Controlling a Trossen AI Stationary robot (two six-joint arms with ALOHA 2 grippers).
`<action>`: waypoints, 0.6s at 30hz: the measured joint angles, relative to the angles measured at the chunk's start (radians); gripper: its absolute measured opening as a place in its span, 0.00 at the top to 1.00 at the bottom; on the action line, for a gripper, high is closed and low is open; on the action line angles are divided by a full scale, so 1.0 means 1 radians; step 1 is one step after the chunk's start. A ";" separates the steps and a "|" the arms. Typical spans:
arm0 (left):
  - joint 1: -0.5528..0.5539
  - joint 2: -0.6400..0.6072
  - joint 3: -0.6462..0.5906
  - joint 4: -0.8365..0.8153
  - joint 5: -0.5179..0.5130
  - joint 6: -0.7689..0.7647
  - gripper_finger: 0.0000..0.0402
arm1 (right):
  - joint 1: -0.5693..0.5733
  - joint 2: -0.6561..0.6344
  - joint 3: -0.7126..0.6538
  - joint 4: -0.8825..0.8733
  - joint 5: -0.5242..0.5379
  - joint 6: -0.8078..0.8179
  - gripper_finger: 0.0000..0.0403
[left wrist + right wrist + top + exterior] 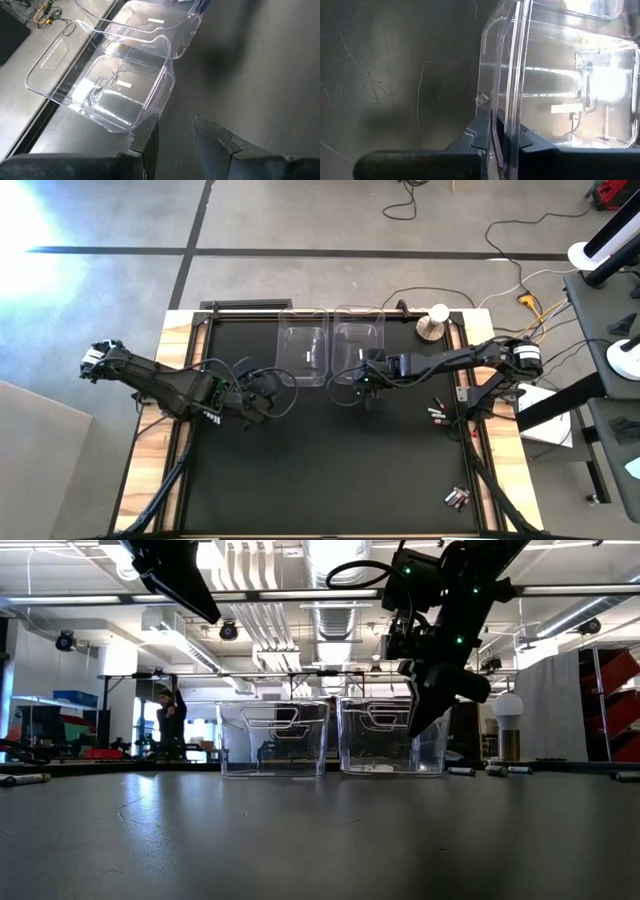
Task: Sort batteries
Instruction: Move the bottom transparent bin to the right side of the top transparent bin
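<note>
My right claw (368, 385) sits at the near wall of the right bin (358, 340). The wrist view shows my two fingers (482, 132) pressed together on that clear wall, one each side, so I'm clenched on the bin's edge and not on any cell. My left claw (262, 398) hangs above the mat at about 7 o'clock of the left bin (303, 352), fingers (145, 142) part-spread, nothing between them.

The batteries (437, 413) aren't near either claw. One small cluster lies on the mat by the right edge, around 4 o'clock from my right claw. A second bunch (457, 498) sits at the mat's 5 o'clock corner. A round knob thing (433, 325) stands at 2 o'clock, near the right bin; ignore it.

Handling, my read:
- Cells are small, rigid, dense for their size, and won't deform.
- Smooth round cans will roll on the mat and squirt out of a skewed pinch.
- Take each across its middle, fingers square to the long axis.
- Clustered ones touch; I'd expect to nudge neighbours, so go for the outermost first.
- The bin is light, thin plastic and would slide easily if I drag it.
</note>
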 joint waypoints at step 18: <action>0.001 0.000 0.000 0.003 0.000 -0.004 0.74 | 0.000 0.000 0.000 -0.001 0.000 -0.005 0.97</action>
